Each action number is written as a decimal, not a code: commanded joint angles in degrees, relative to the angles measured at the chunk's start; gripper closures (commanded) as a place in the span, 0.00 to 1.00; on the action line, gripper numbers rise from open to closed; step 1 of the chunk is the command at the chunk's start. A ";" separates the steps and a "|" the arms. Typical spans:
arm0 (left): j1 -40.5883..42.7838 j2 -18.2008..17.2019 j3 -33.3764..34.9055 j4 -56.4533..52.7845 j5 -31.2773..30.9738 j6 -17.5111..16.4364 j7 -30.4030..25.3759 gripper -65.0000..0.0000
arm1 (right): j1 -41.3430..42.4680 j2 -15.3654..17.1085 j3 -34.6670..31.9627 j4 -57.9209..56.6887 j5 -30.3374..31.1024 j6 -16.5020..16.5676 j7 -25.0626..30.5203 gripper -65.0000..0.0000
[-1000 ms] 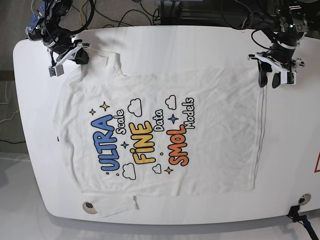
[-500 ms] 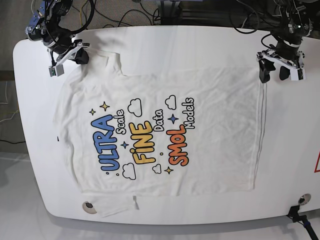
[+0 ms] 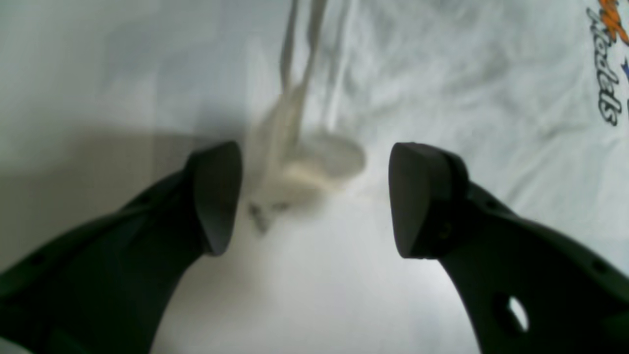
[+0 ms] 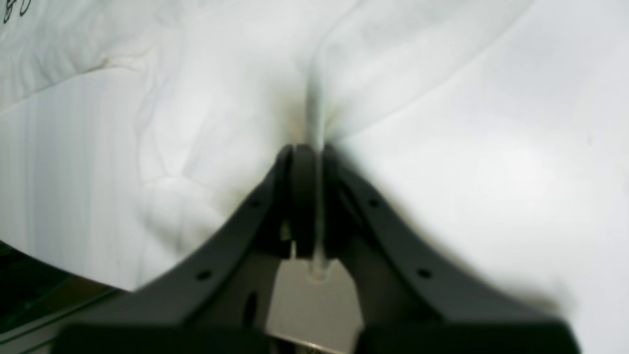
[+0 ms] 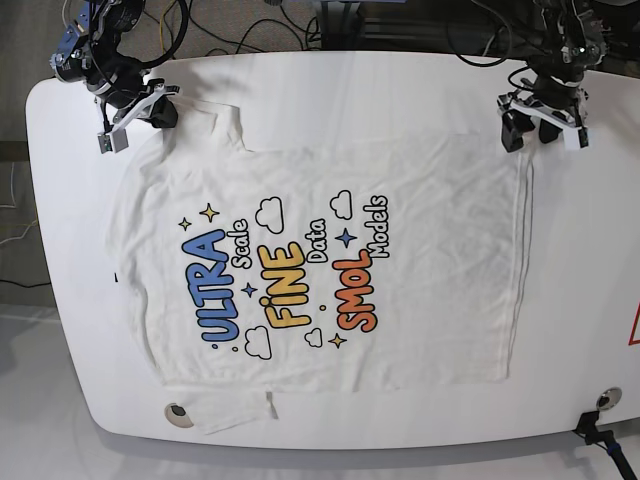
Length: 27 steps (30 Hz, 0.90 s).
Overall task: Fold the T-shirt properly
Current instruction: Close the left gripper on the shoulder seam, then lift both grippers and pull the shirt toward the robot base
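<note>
The white T-shirt (image 5: 320, 260) lies flat on the table, print up, with blue "ULTRA", yellow "FINE" and orange "SMOL". My left gripper (image 5: 530, 136) is open at the shirt's far right hem corner. In the left wrist view its fingers (image 3: 314, 196) stand wide apart around the blurred hem corner (image 3: 295, 162), and the shirt (image 3: 442, 73) spreads beyond. My right gripper (image 5: 162, 112) is at the far left shoulder. In the right wrist view it (image 4: 309, 157) is shut on a pinched fold of the shirt (image 4: 221, 73).
The white table (image 5: 400, 90) has rounded corners. Cables (image 5: 260, 25) lie behind its far edge. One sleeve (image 5: 235, 412) reaches the near edge beside a round hole (image 5: 178, 412). A black clamp (image 5: 600, 420) sits at the near right corner.
My left gripper has moved down and to the left, from beside the hem to the shirt's far right corner. The right gripper and the shirt have not moved.
</note>
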 commanded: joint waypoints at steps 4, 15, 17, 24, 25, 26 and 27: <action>-1.04 -0.63 0.00 -2.17 -0.55 -0.21 -0.66 0.32 | -0.18 0.64 0.13 0.42 -0.40 -0.07 -0.82 1.00; -2.80 -0.72 6.33 -2.70 -0.55 -0.21 -0.66 0.32 | -0.18 0.64 0.13 0.42 -0.40 -0.07 -0.82 1.00; -2.98 -0.63 6.86 -2.61 -0.55 -0.21 -0.66 0.32 | -0.18 0.64 0.13 0.42 -0.40 -0.07 -0.82 1.00; -3.24 -0.72 6.77 -2.44 -0.55 -0.21 -0.66 0.44 | -0.18 0.64 0.39 0.42 -0.40 -0.07 -0.82 1.00; -3.24 -0.72 6.77 -2.44 -0.55 -0.21 -0.66 0.50 | -0.18 0.64 0.39 0.42 -0.40 -0.07 -0.82 1.00; -3.24 -0.72 6.77 -2.44 -0.55 -0.21 -0.66 0.58 | -0.18 0.64 0.39 0.42 -0.40 -0.07 -0.82 1.00; -3.24 -0.72 6.77 -2.44 -0.55 -0.21 -0.66 0.66 | -0.18 0.64 0.30 0.42 -0.40 -0.07 -0.82 1.00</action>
